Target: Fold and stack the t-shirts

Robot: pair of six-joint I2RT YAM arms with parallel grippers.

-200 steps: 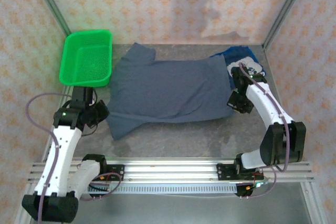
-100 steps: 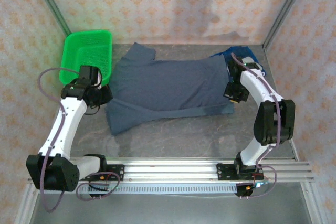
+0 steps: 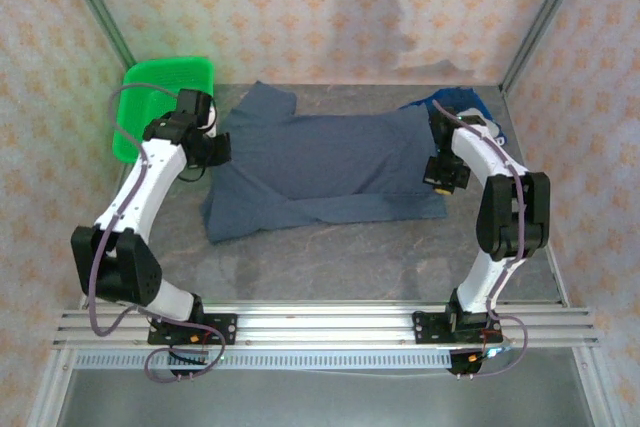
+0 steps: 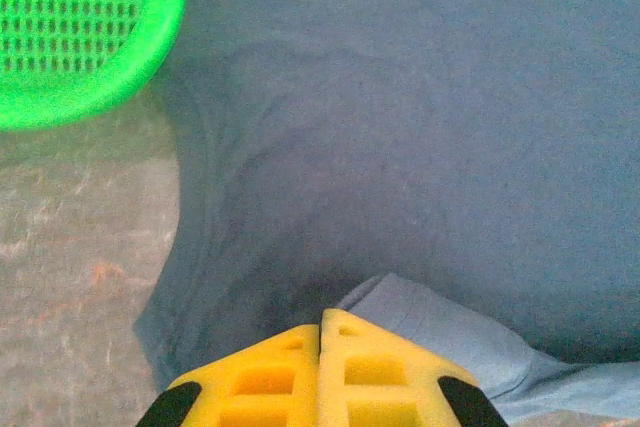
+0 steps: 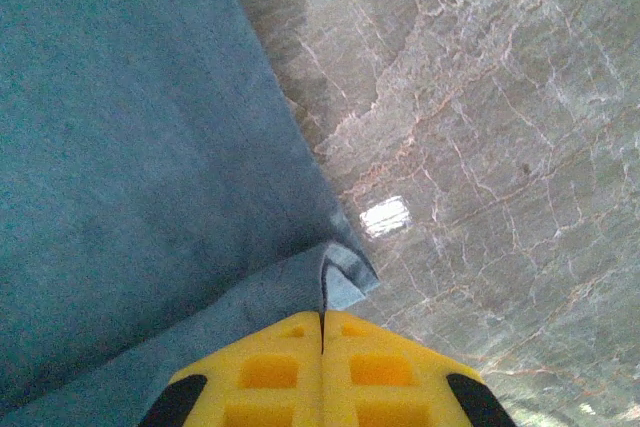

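Top view — left hand (image 3: 214, 151) and right hand (image 3: 439, 174) each pinch an edge of the plain shirt (image 3: 330, 159) on the counter (image 3: 350, 259).

A bright green plastic mesh basket (image 3: 168, 65) sits at the far left corner of a grey, marble-patterned table (image 3: 330, 257). Pale walls (image 3: 300, 7) papered with small orange floral motifs enclose the table. Grey metal posts (image 3: 95, 7) stand in the corners, and a ribbed aluminium rail (image 3: 330, 322) runs along the near edge.
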